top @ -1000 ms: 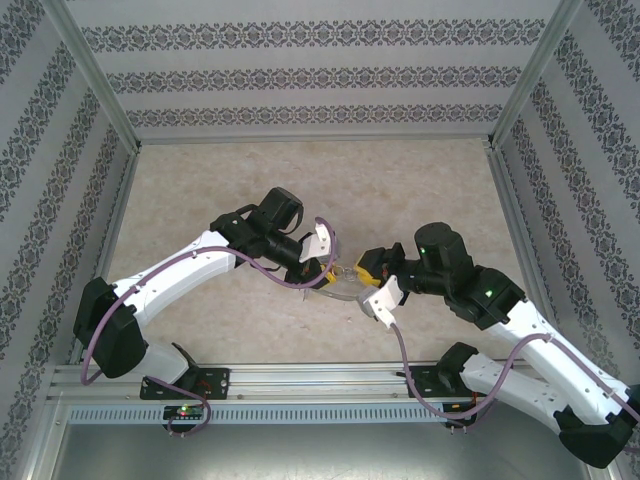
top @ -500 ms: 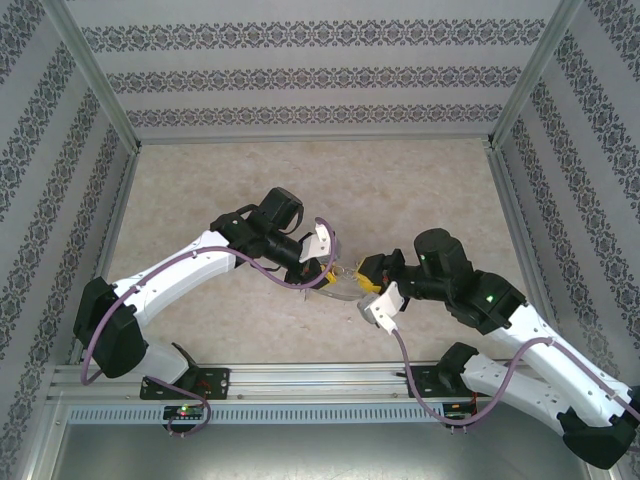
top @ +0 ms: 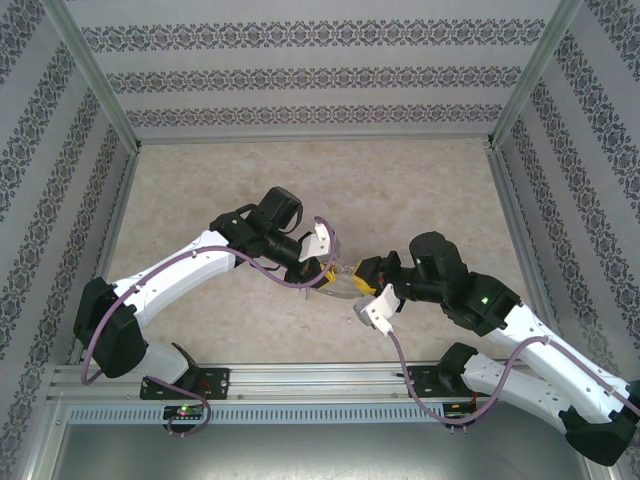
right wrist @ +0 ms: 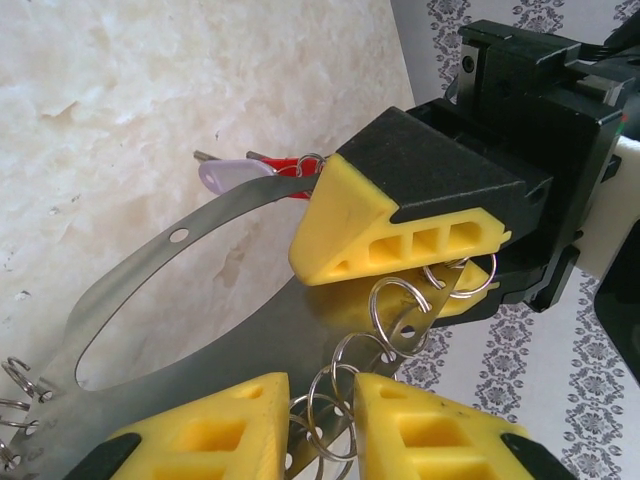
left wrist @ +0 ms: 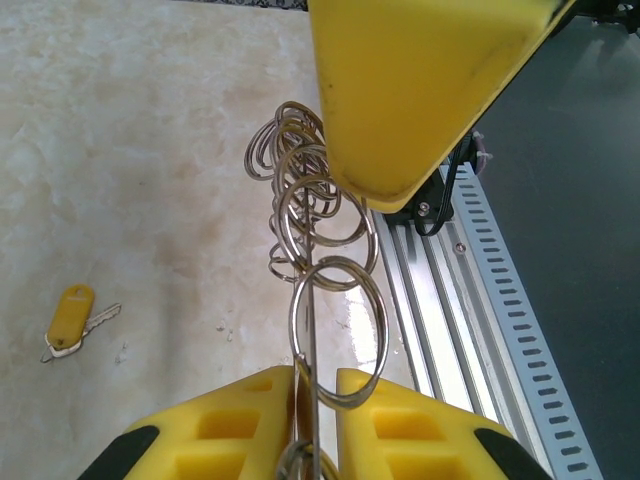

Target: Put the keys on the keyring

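Grippers meet above the middle of the table (top: 300, 190), fingertips facing one another.

Left gripper (left wrist: 318, 375): clenched on the keyring (right wrist: 200, 235). In the left wrist view the flat metal band runs edge-on between the two yellow fingers. In the right wrist view the same fingers (right wrist: 400, 225) pinch the band from above and below. The keyring is held off the table, roughly level, between the two grippers (top: 342, 285).

Right gripper (right wrist: 320, 385): jaws narrowly apart, with several of the small rings (right wrist: 330, 405) fringing the band lying in the gap. I cannot tell whether the pads bear on them or merely flank them.

Keys:
- The red key (right wrist: 285, 163) and the pale key (right wrist: 232, 176) sit together at the far edge of the band, just beside the left gripper's upper finger. A small ring is next to them. Whether they are threaded on cannot be told.
- The orange-yellow key (left wrist: 70, 318) lies flat on the table, well apart from the keyring and from both grippers.

A further cluster of small rings (left wrist: 310, 200) hangs along the band beneath the right gripper's finger in the left wrist view.
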You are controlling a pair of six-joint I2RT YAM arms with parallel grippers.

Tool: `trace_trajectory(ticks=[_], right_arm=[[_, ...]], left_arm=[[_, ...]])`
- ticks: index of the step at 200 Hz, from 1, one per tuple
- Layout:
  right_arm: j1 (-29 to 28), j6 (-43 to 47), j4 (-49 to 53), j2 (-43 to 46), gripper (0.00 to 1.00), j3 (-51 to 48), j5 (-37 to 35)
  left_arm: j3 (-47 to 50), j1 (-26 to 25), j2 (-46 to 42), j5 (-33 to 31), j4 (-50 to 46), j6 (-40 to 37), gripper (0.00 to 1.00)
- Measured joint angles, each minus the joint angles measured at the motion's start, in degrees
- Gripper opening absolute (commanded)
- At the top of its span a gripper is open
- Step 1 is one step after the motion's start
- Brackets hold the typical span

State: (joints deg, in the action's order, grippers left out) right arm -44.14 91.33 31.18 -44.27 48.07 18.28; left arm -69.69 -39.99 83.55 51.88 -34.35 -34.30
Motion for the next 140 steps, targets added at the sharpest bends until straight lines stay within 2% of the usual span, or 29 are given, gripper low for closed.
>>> trace_trajectory(ticks=[140], right_arm=[[0.02,-1.11,-1.92,1.38,0.26,-0.24,-2.4]], left_arm=[[0.0,0.0,0.0,0.02,0.02,0.0,0.0]])
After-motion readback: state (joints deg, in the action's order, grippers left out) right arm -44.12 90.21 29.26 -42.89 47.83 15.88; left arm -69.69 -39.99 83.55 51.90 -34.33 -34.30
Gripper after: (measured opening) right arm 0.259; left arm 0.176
